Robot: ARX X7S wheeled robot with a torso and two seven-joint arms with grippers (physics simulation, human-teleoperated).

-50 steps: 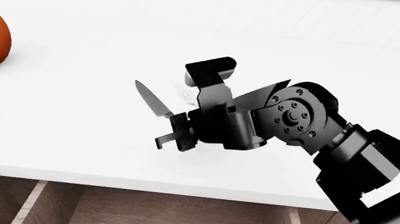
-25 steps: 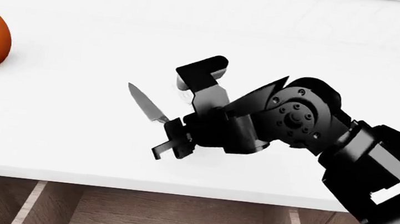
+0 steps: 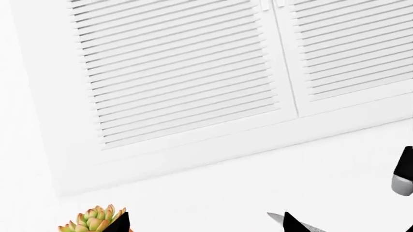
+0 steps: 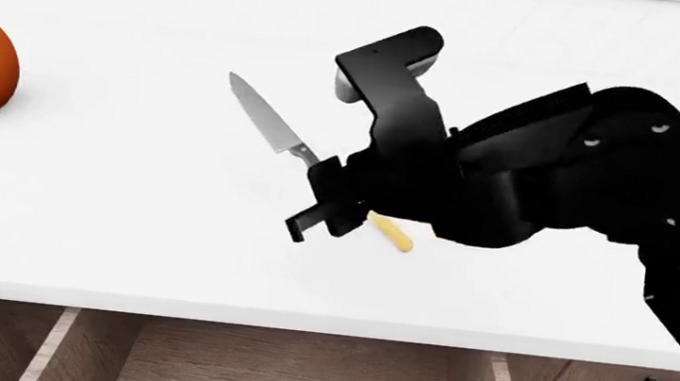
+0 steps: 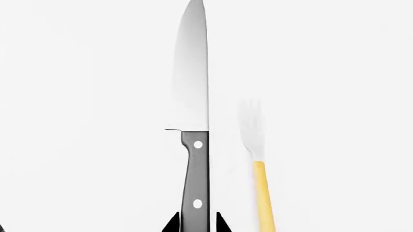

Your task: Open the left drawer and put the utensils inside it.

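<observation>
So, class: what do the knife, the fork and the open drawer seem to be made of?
Knife: smooth grey blade, likely steel; matte black handle with pale rivets.
Fork: pale head, material unclear; plain yellow handle, perhaps plastic.
Drawer: brown with visible grain, looks like wood.

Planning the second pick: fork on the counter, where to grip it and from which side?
Grip the fork on its yellow handle, the thick straight part; the pale head is thin. It lies flat on the white counter beside the knife held by the right gripper, so come from straight above, fingers across the handle.
</observation>
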